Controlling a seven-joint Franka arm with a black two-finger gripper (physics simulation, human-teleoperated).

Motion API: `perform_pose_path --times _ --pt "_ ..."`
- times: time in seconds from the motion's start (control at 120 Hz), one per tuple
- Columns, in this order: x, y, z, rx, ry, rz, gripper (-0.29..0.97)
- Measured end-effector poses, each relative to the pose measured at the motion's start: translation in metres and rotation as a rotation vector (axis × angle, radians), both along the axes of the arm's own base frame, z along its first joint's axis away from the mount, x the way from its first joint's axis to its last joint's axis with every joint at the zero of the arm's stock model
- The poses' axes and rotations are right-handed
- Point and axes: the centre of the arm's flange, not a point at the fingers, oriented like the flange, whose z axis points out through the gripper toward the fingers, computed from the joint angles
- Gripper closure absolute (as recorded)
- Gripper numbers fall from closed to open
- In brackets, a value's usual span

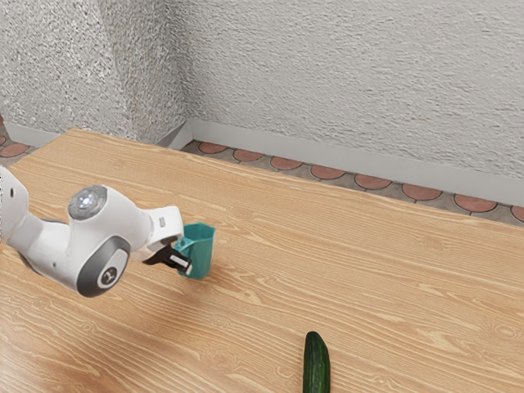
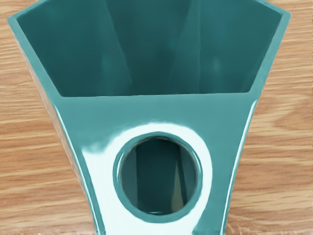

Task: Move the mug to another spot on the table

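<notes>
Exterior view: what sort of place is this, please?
Likely a plain indoor room, in simulation: a wooden table stands near a corner of rough grey walls, over a floor of round reddish tiles. A teal mug and a cucumber sit on the table.

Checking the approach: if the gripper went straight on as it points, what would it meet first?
Most likely the mug, at its handle: the gripper points at it from close by, though depth is hard to judge.

The teal, faceted mug (image 1: pixel 201 247) stands upright on the wooden table (image 1: pixel 368 246), its round-holed handle (image 2: pixel 156 117) toward the exterior view's left.
</notes>
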Motion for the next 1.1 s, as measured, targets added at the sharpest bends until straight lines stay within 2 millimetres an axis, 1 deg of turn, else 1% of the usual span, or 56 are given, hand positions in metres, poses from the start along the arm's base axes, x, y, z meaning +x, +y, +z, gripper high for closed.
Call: perform_pose_path --times 0.125,0.4,0.508,0.842,1.042,1.1 --pt "0.000 -0.010 -0.007 0.001 0.014 -0.020 0.69" --pt "-0.002 -0.008 -0.010 -0.001 0.024 -0.011 0.46" --pt "-0.005 -0.009 -0.009 -0.003 0.028 -0.009 0.39" --pt "-0.007 -0.009 -0.009 -0.007 0.033 -0.003 0.30" --pt "-0.007 -0.009 0.003 -0.010 0.030 0.000 0.17" --pt "-0.007 -0.009 0.012 -0.011 0.028 0.001 0.14"
